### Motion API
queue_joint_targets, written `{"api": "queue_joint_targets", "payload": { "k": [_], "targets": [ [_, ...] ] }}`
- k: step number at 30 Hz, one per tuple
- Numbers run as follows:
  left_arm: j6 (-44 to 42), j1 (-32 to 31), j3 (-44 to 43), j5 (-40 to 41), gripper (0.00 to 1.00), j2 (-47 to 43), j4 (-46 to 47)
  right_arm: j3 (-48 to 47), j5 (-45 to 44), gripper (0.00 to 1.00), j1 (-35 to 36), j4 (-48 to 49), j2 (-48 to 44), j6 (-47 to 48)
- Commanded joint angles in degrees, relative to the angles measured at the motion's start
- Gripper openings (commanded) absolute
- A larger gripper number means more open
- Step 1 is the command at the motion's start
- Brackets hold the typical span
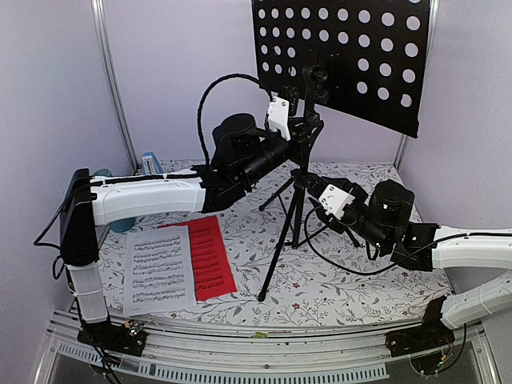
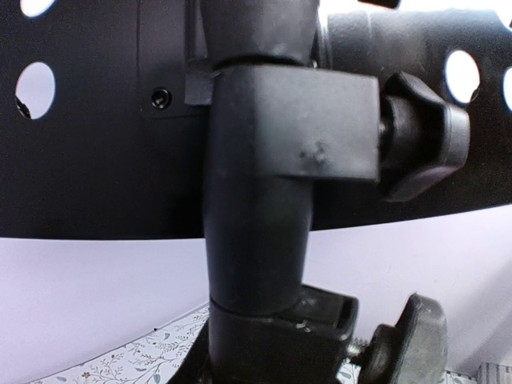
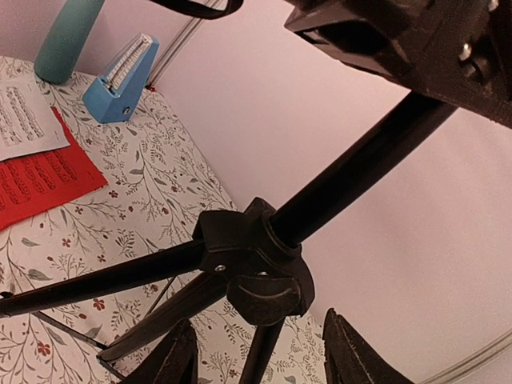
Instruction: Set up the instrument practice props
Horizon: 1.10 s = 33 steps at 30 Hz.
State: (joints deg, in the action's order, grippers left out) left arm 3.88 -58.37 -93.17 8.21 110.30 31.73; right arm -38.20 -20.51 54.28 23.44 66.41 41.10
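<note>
Black music stand is upright on the counter, white sheet overlapping red sheet beside it. My left end effector is at its upper shaft, opening I cannot tell; right end effector spread wide by the tripod hub, holding nothing.

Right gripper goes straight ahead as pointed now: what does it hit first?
Most likely the tripod hub of the music stand, dead ahead of the open right gripper. One leg runs between its fingers; exact depth is unclear.
</note>
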Motion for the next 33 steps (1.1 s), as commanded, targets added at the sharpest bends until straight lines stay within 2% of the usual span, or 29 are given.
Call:
{"api": "queue_joint_targets", "payload": {
  "k": [1,12,20,25,26,29,33],
  "targets": [
    [0.7,-0.4,-3.1,0.3,0.0,0.0,4.3,-2.8,-2.6,0.54,0.5,2.1,1.1,6.1],
    [0.6,-0.4,-3.2,-0.1,0.0,-0.3,3.8,-6.0,-2.6,0.47,0.5,1.7,4.8,12.2],
    [0.4,-0.4,-3.4,-0.4,0.0,-0.3,3.6,-7.0,-2.9,0.32,0.6,0.9,5.7,14.1],
    [0.4,-0.4,-3.3,-0.5,0.0,-0.3,3.5,-7.1,-2.8,0.2,0.5,-1.4,6.2,10.4],
    [0.4,-0.4,-3.3,-0.5,0.0,-0.3,3.5,-7.0,-2.9,0.14,0.6,-1.7,6.3,9.0],
    [0.3,-0.4,-3.4,-0.5,0.0,-0.3,3.3,-7.1,-3.7,0.06,0.6,-2.5,6.0,4.7],
    [0.1,-0.4,-3.3,-0.6,0.0,-0.4,3.2,-7.0,-4.4,0.01,0.6,-4.1,5.4,-7.5]
  ]
}}
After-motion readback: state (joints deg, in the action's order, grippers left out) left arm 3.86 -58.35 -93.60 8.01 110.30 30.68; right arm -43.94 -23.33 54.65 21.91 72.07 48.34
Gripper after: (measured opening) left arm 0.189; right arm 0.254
